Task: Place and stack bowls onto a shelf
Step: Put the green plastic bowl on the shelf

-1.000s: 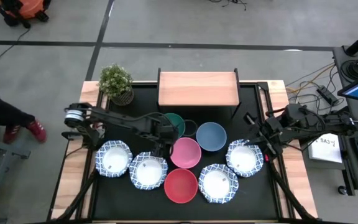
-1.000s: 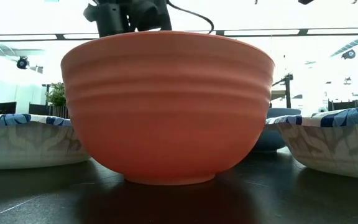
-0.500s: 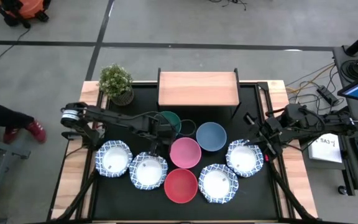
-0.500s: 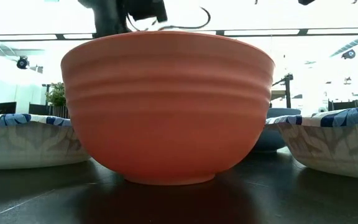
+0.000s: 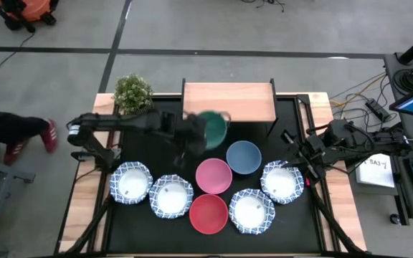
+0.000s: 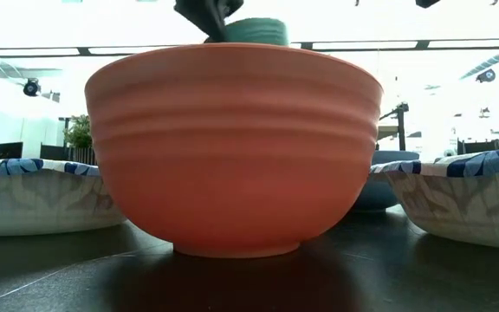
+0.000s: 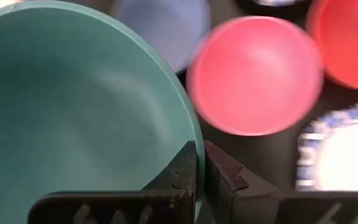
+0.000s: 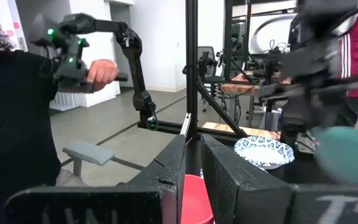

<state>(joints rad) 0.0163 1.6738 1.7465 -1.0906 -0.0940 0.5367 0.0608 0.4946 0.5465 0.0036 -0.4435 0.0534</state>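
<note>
Your left gripper [image 7: 197, 167] is clamped on the rim of the plain green bowl [image 5: 211, 128], held tilted in the air at the shelf's [image 5: 228, 101] front edge. Your right gripper [image 8: 192, 163] waits with fingers nearly together by the table's [image 5: 292, 218] right edge.

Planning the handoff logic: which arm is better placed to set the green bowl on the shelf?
Left. Its end effector is shut on the green bowl, lifted at the shelf. The right end effector waits at the table's right edge.

overhead downward, low level, wrists close

Green bowl [image 5: 212, 127] lifted (toward shelf [image 5: 228, 101])
</note>
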